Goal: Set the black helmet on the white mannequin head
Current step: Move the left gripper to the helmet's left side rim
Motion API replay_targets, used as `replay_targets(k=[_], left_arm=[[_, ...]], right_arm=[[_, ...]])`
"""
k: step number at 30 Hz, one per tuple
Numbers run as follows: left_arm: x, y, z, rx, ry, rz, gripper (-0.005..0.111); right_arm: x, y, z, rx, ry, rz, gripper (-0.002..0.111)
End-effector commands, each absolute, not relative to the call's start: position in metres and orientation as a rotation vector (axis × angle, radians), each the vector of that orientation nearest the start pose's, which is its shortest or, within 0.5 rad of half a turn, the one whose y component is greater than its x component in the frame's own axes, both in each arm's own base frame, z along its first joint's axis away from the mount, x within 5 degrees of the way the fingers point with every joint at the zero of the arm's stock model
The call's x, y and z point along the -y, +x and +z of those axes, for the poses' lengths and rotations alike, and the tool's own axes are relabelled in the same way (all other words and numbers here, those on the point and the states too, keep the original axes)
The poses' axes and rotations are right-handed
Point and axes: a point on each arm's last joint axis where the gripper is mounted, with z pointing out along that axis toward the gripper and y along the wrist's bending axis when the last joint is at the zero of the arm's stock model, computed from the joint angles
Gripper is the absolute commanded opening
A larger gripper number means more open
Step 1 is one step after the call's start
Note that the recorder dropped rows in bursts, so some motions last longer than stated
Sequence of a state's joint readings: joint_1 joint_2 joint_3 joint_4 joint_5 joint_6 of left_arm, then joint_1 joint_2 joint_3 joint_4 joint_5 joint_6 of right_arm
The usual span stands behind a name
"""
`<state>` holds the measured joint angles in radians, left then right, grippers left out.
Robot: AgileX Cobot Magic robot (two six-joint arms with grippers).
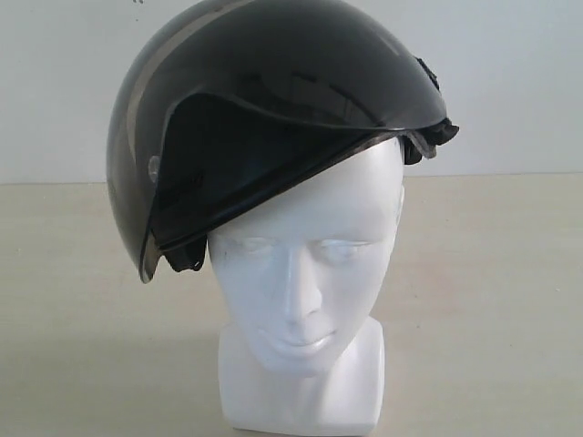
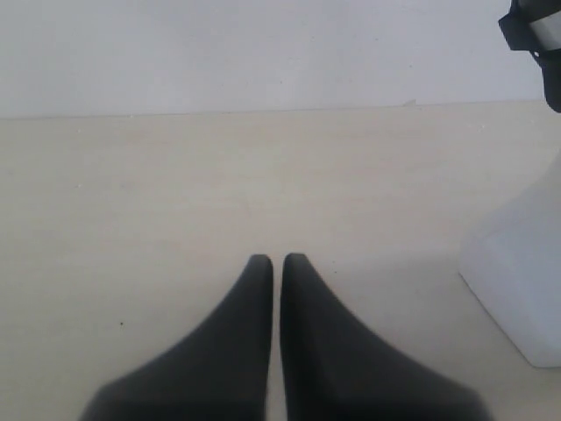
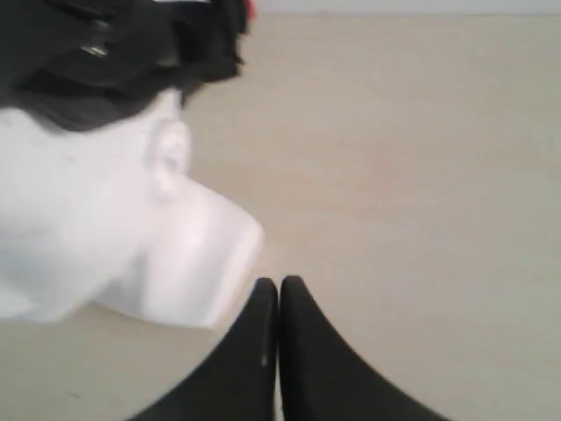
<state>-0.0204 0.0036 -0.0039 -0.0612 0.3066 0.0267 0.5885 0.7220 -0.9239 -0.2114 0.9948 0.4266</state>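
The black helmet [image 1: 264, 91] sits tilted on top of the white mannequin head [image 1: 305, 273], its smoky visor hanging lower on the left of the exterior view. Neither gripper shows in that view. In the left wrist view my left gripper [image 2: 278, 260] is shut and empty above the table, with the head's neck base [image 2: 517, 272] and a bit of helmet strap [image 2: 535, 35] off to one side. My right gripper [image 3: 279, 283] is shut and empty close beside the mannequin head [image 3: 114, 228], whose ear and jaw show under the helmet's dark lining [image 3: 114, 53].
A pale beige tabletop [image 1: 492, 300] stretches around the head, with a plain white wall [image 1: 510, 73] behind it. No other objects show on the table.
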Motion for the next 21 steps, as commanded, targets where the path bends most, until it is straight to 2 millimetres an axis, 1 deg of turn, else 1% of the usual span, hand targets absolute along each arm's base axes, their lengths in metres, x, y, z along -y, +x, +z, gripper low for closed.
replay_targets(k=[1, 4, 6, 9, 14, 15, 17, 18, 20, 21], left_arm=[[0.003, 0.054, 0.186, -1.780, 0.003, -0.054, 0.004], [0.003, 0.054, 0.186, -1.780, 0.003, -0.054, 0.004], [0.003, 0.054, 0.186, -1.780, 0.003, -0.054, 0.004], [0.003, 0.054, 0.186, -1.780, 0.003, -0.054, 0.004], [0.003, 0.054, 0.186, -1.780, 0.003, -0.054, 0.004], [0.002, 0.054, 0.186, -1.779, 0.043, -0.008, 0.004], [-0.001, 0.055, 0.187, -1.767, 0.179, 0.151, 0.004], [-0.002, 0.055, 0.188, -1.757, 0.200, 0.179, 0.004], [-0.001, 0.055, 0.191, -1.726, 0.188, 0.165, 0.004], [0.000, 0.056, 0.193, -1.695, 0.157, 0.128, 0.004]], right_arm=[[-0.033, 0.099, 0.382, -2.352, -0.292, 0.015, 0.000], [-0.038, 0.097, 0.374, -2.390, -0.351, 0.058, 0.000], [-0.038, 0.098, 0.365, -2.415, -0.364, 0.031, 0.000], [-0.039, 0.100, 0.357, -2.416, -0.401, 0.015, 0.000], [-0.045, 0.101, 0.335, -2.437, -0.538, 0.010, 0.000], [-0.046, 0.102, 0.334, -2.421, -0.561, 0.011, 0.000], [-0.047, 0.103, 0.329, -2.407, -0.615, -0.001, 0.000], [-0.047, 0.103, 0.328, -2.408, -0.626, -0.006, 0.000], [-0.047, 0.103, 0.327, -2.416, -0.626, 0.003, 0.000], [-0.047, 0.102, 0.327, -2.420, -0.628, 0.008, 0.000]])
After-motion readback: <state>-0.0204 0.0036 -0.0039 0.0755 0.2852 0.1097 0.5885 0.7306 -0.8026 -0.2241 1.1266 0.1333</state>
